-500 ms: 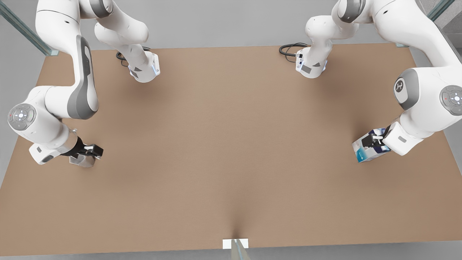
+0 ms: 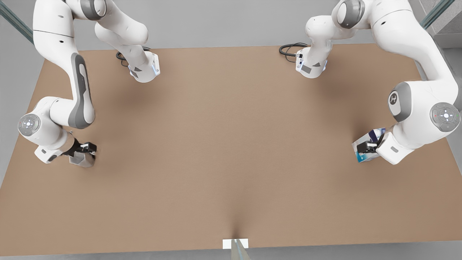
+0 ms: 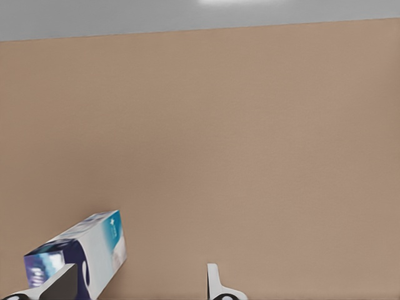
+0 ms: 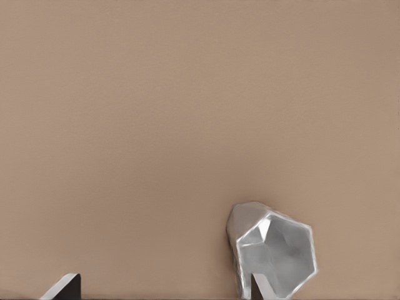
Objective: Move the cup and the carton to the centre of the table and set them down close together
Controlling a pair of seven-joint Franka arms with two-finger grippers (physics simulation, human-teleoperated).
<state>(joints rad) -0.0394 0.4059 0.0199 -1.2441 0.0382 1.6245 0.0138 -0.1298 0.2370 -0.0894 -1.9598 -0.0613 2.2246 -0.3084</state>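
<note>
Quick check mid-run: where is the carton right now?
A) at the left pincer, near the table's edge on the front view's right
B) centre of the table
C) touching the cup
A: the carton sits at the left pincer, far from the cup.

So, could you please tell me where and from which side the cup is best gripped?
Probably across its faceted outer wall, just under the rim, coming down from above. The cup shows its open mouth toward the right pincer, which is open but off-centre, with one fingertip right at the cup. I'd centre it first.
</note>
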